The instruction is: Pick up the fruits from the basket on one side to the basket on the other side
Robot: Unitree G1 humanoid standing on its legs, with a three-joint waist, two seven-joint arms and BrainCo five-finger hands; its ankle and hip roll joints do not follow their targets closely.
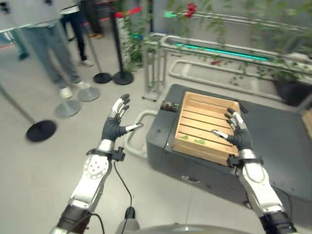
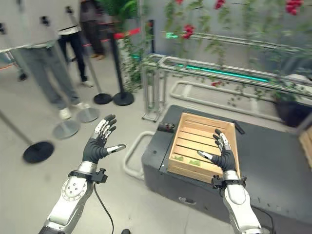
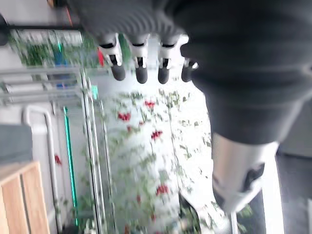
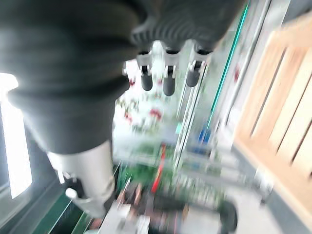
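- Room: open hall, pale floor (image 1: 34, 170), people standing (image 1: 48, 44) behind black stanchions (image 1: 119, 73), metal railing (image 2: 214, 68) with green and red-flowered plants along the back.
- Surface: dark grey platform (image 1: 282, 141) low in front of the robot, one wooden slatted basket (image 1: 207, 127) sitting on it; edge of another wooden box (image 2: 307, 141) at far right, contents hidden.
- Fruits: none clearly visible; a couple of small green bits (image 1: 192, 140) lie on the basket's slats near its front, too small to identify.
- Right hand (image 1: 237, 130): raised over the basket's right part, fingers spread, holding nothing.
- Left hand (image 1: 116, 122): up over the floor, well left of the surface, fingers spread, holding nothing.
- Step: both hands free, nothing carried; fits either heading in for a pick or a basket already emptied — can't settle which.
- Next move: any pick needs a fruit located before a hand comes down.
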